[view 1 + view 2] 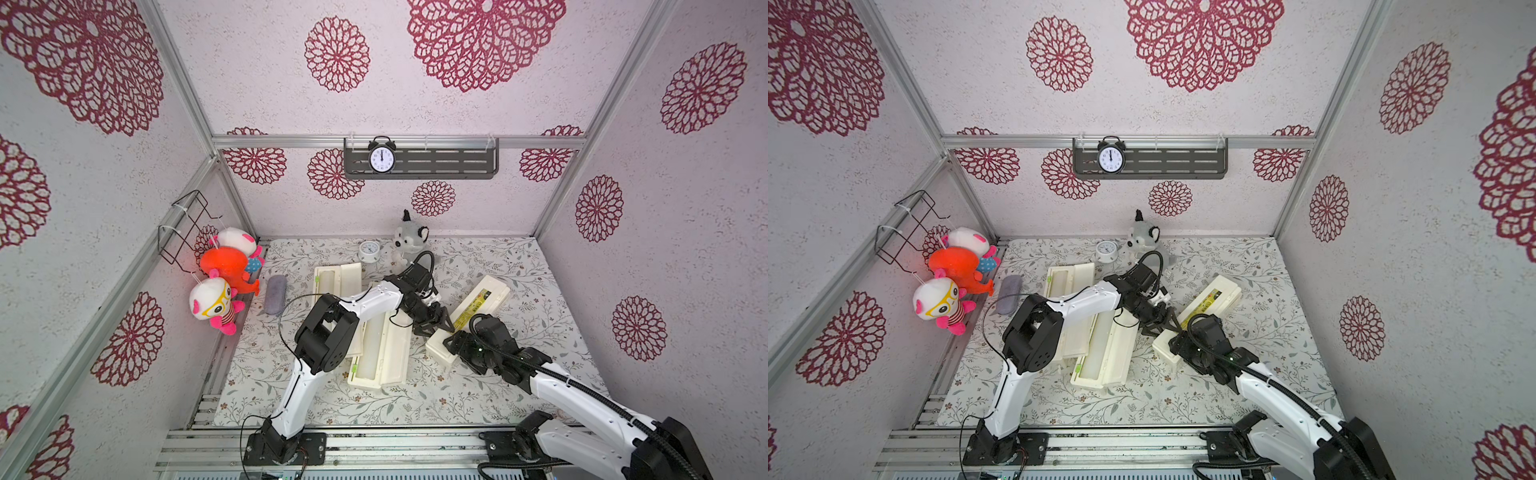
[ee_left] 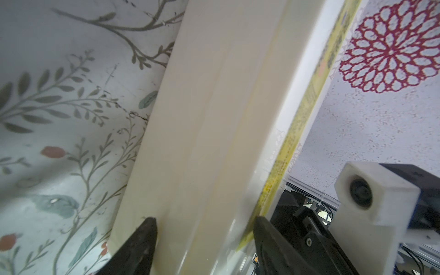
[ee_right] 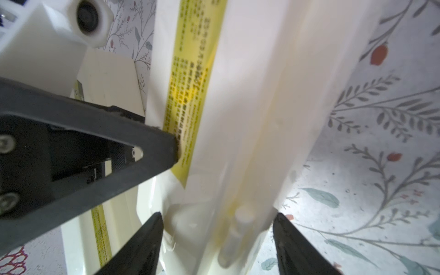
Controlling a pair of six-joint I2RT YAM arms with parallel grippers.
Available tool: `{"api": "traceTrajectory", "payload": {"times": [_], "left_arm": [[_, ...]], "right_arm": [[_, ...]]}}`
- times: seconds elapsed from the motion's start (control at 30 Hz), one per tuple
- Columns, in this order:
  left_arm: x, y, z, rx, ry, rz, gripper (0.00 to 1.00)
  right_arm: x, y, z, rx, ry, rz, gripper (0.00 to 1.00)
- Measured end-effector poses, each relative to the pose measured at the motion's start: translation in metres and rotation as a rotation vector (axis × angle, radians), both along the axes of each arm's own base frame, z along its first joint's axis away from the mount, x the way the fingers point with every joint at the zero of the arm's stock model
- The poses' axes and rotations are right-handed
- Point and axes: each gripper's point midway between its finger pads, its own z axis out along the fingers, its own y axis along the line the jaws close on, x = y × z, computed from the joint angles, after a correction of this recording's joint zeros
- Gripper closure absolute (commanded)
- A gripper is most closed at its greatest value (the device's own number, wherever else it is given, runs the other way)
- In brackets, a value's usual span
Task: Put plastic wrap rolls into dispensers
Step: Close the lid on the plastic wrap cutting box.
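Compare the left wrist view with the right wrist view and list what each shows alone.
Left wrist only: the right arm's camera. Right wrist only: the left arm's camera, one fingertip of the left end effector touching printed text, and a second box behind. Both: the cream box with its yellow label, on the leafy tablecloth.
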Motion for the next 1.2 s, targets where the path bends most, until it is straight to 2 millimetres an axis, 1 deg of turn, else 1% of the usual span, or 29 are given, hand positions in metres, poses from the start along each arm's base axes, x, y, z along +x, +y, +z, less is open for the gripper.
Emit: {"api": "traceTrajectory", "payload": {"times": [0.2,0.53,0.7,0.8,1.0,1.2], "left_arm": [[-0.0002,-0.0002,0.0003,-0.002,0.001,0.0,0.33],[-0.0003,-0.0007,0.0003,-0.003,0.005,0.001,0.33],[0.0002,-0.0006,0.0001,-0.001,0.008,0.007,0.34],[0.0002,-0.0006,-0.0002,-0.001,0.008,0.007,0.34],[-0.0001,-0.0011,-0.0025,-0.01,0.005,0.005,0.34],[-0.0003,-0.0016,-0.0044,-0.021,-0.002,0.0,0.35]], "right_arm": [[-0.0008,0.0026,-0.0006,0.034,0.027,-0.027,0.27],[-0.001,0.0053,-0.0014,0.087,0.05,-0.07,0.31],[-0.0009,0.006,-0.0014,0.102,0.056,-0.083,0.31],[-0.0009,0.0058,-0.0009,0.106,0.058,-0.089,0.33],[-0.0012,0.0045,0.0006,0.11,0.058,-0.101,0.41],[-0.0043,0.0009,-0.0033,0.119,0.038,-0.105,0.4]]}}
